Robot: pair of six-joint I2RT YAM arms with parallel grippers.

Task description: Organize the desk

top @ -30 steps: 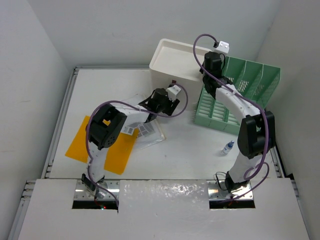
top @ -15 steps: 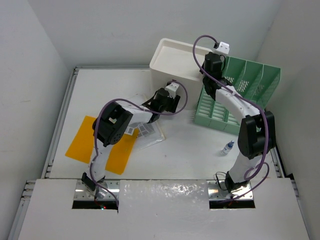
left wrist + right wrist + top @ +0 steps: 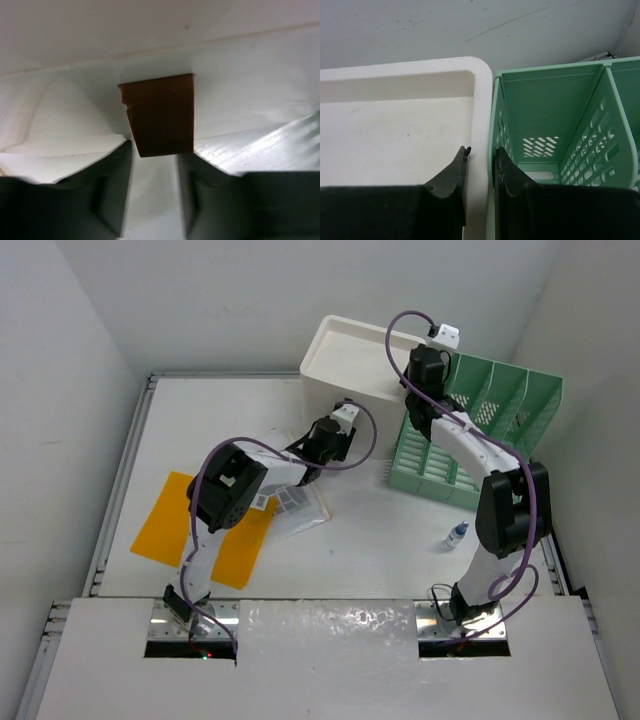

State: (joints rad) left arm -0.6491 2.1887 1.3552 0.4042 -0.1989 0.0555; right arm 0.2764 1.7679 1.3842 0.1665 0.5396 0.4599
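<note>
Opening a drawer of the white box [image 3: 345,360] looks to be the step in hand. The left gripper [image 3: 155,156] sits right at the box's front. Its fingers are apart, with the lower end of a brown handle [image 3: 161,115] at their tips; whether they pinch it cannot be told. The right gripper [image 3: 481,152] is up at the box's top edge beside the green rack [image 3: 550,115]. Its fingers are drawn narrow on either side of the rim, seemingly clamped on it to brace the box. The desk [image 3: 200,415] lies under everything, with the box and rack at its far right corner. An orange sheet [image 3: 170,525] and some papers [image 3: 298,505] lie left of centre, and a small bottle [image 3: 456,535] stands near the right arm. Next, the left fingers probably need a firm hold on the handle, then a straight pull toward the near edge, with the right arm holding the box against sliding.
</note>
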